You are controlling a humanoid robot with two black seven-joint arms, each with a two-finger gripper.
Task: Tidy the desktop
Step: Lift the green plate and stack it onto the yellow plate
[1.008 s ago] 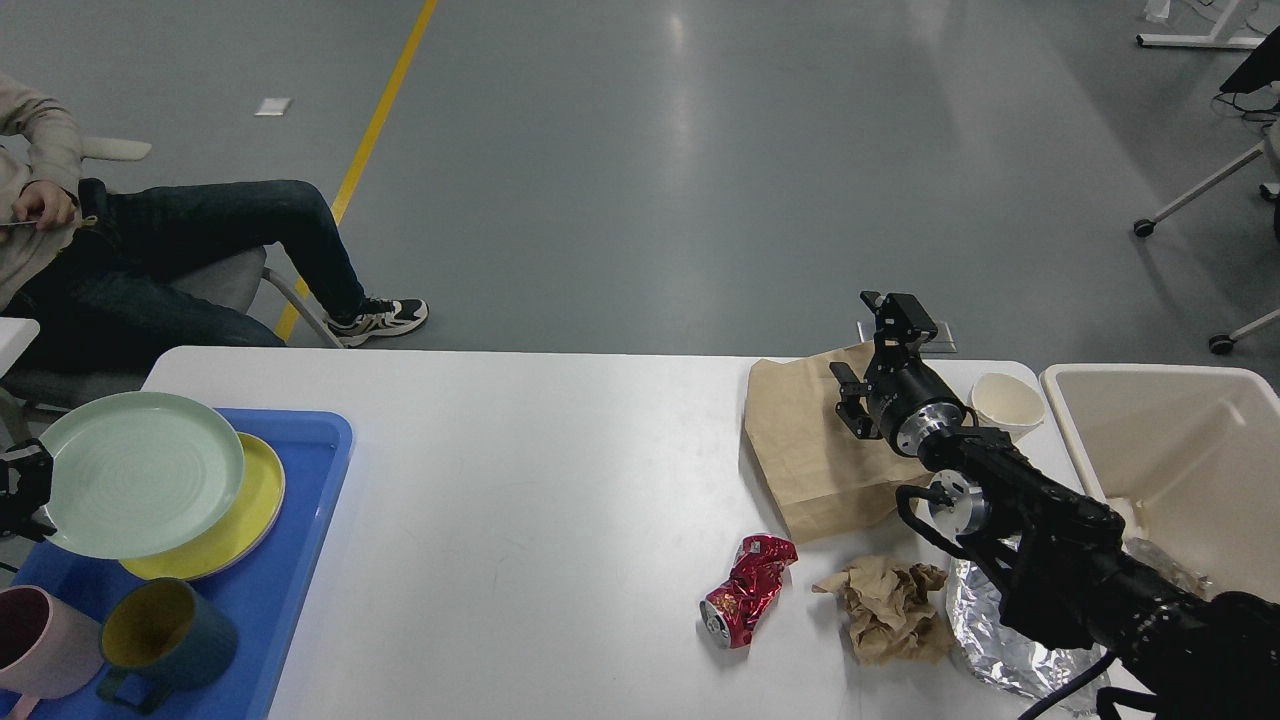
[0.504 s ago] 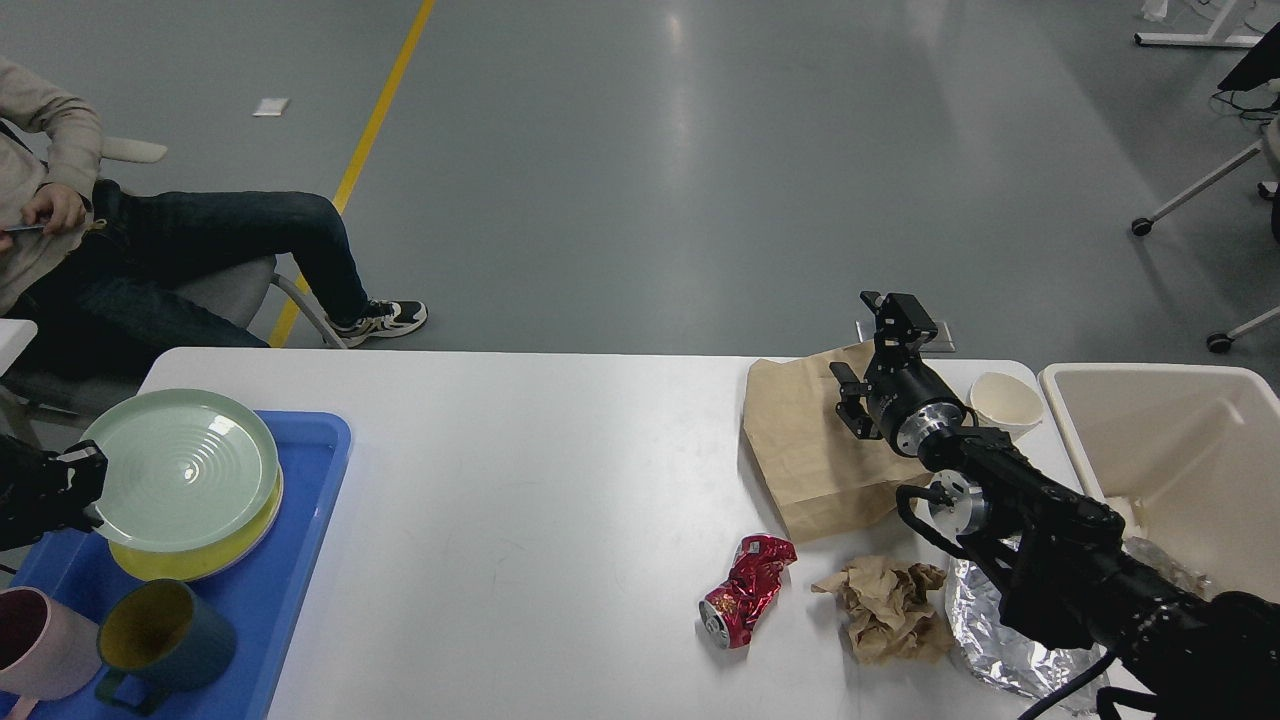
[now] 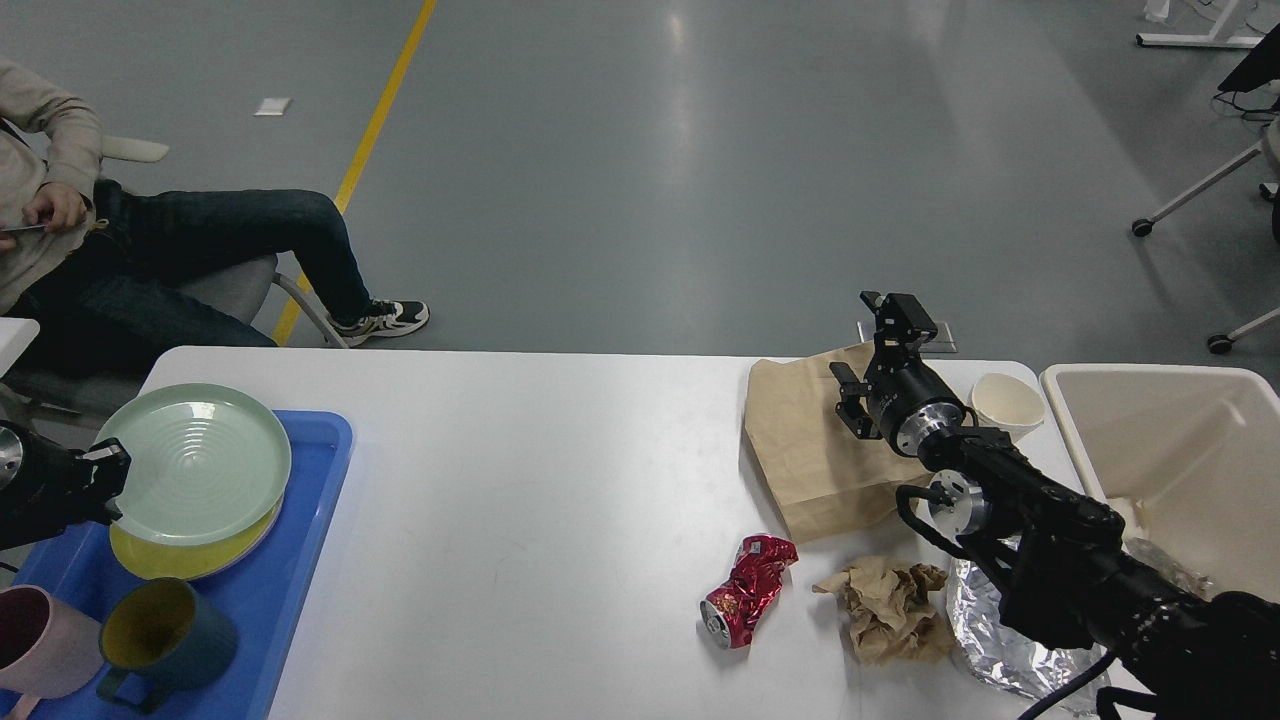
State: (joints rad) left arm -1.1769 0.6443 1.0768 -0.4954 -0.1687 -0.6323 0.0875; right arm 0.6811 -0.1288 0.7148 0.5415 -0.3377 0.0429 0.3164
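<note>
The white desktop [image 3: 560, 450] fills the lower view. My left gripper [image 3: 108, 482], at the left edge, is shut on the rim of a pale green plate [image 3: 200, 460]. It holds the plate over a yellow plate [image 3: 180, 560] in the blue tray [image 3: 300, 600]. My right gripper [image 3: 868, 345] is open and empty above a flat brown paper bag [image 3: 800, 450]. On the desktop lie a crushed red can [image 3: 748, 590], a crumpled brown paper [image 3: 890, 610] and a foil sheet [image 3: 990, 640], partly hidden by my right arm.
A paper cup [image 3: 1007, 403] stands beside the cream bin [image 3: 1180, 420] at the right edge. A pink mug [image 3: 40, 640] and a dark mug [image 3: 165, 635] sit in the tray's front. A seated person [image 3: 200, 250] is beyond the far left corner.
My left gripper has carried the green plate to the right, so it now sits more squarely over the yellow plate. The right arm has not moved.
</note>
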